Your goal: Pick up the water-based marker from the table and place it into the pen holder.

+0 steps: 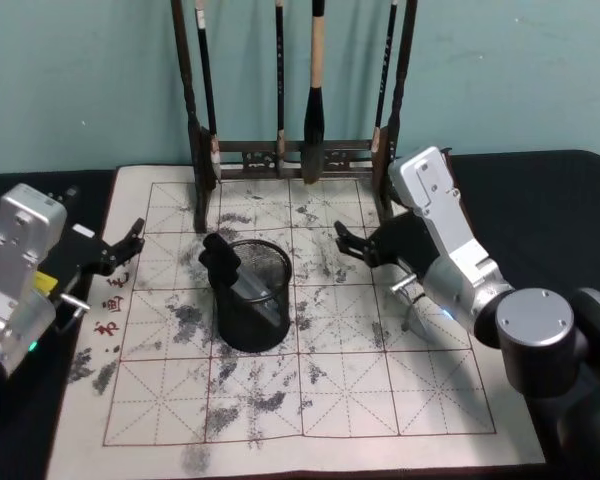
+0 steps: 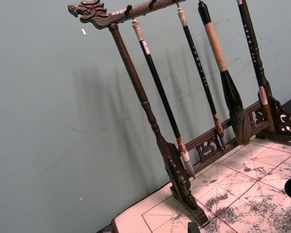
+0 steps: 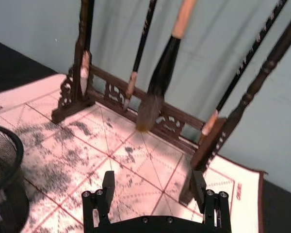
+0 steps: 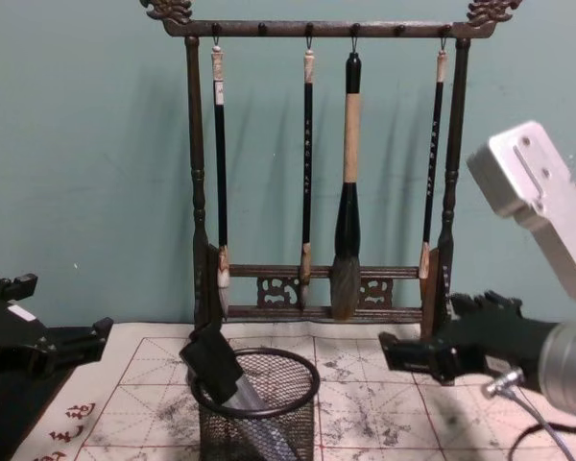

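We see the right pincer (image 1: 348, 240) released, fingers spread and holding nothing, hovering over the mat (image 1: 410, 390) between the holder (image 1: 252, 295) and the rack's right post. The left pincer (image 1: 128, 240) is also released and empty, above the mat's left edge. The marker (image 1: 238, 280) stands tilted inside the holder, its black cap poking over the rim on the left side. The holder sits mid-mat, in front of the rack (image 4: 317, 288) at the mat's far edge.

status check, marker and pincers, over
Marker in pen holder, leaning on rim. Right pincer open, empty, beside holder. Left pincer open at mat's left edge.
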